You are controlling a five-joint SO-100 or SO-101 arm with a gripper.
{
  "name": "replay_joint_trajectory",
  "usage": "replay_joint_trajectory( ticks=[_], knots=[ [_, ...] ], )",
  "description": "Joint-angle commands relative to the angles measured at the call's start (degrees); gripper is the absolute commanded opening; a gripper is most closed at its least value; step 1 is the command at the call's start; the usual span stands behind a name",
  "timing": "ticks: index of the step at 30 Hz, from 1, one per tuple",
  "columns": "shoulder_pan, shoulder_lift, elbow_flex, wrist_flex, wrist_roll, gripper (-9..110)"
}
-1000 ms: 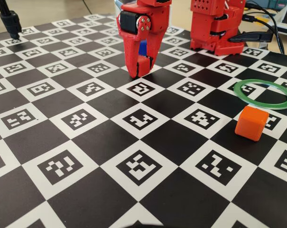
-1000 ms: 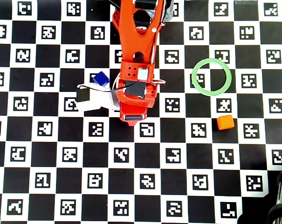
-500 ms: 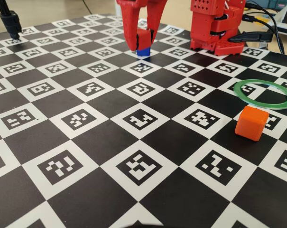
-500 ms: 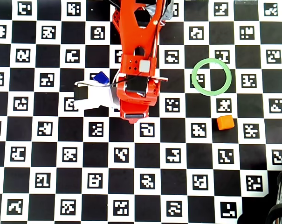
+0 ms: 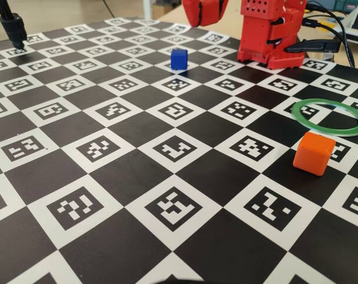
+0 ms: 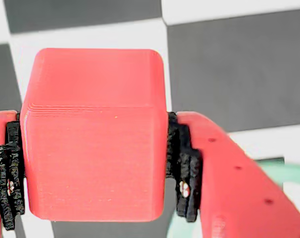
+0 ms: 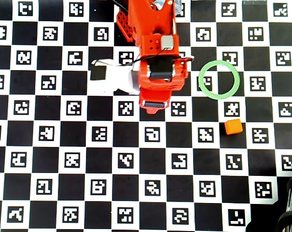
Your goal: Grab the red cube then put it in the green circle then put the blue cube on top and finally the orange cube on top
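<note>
Red plastic is filling the wrist view: the red cube (image 6: 92,134) is being held between the two fingers of the claw (image 6: 92,198), with the black pads (image 6: 182,173) being pressed against its left and right faces. The claw is closed onto the cube, opened only as far as the cube's width. Behind it, checkered desk (image 6: 229,64) is being seen, and a pale green arc of the green circle (image 6: 283,173) is showing at the right edge of that view.

In the overhead view the arm (image 7: 158,63) is being held above the desk's far middle, just left of the green circle (image 7: 219,79). The orange cube (image 7: 232,126) is lying near the right edge, just in front of the ring. In the fixed view the blue cube (image 5: 179,60) is resting alone toward the far edge.
</note>
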Motion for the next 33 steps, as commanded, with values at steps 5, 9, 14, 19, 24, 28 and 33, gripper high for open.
replay_joint_trajectory(
  ticks=[5,9,14,19,24,28,33],
  knots=[
    [-13.9,6.8,-7.3,2.5,21.3,-5],
    [-19.2,6.9,-7.3,2.1,28.9,-6],
    [-25.0,8.3,-7.1,0.9,31.5,-6],
    [-30.1,8.5,-6.8,-2.0,31.6,-6],
    [-33.0,8.0,-5.1,-8.5,31.6,-6],
    [-34.5,4.0,-5.8,-9.6,32.5,-6],
    [-36.1,1.8,-3.8,-13.0,33.1,-6]
  ],
)
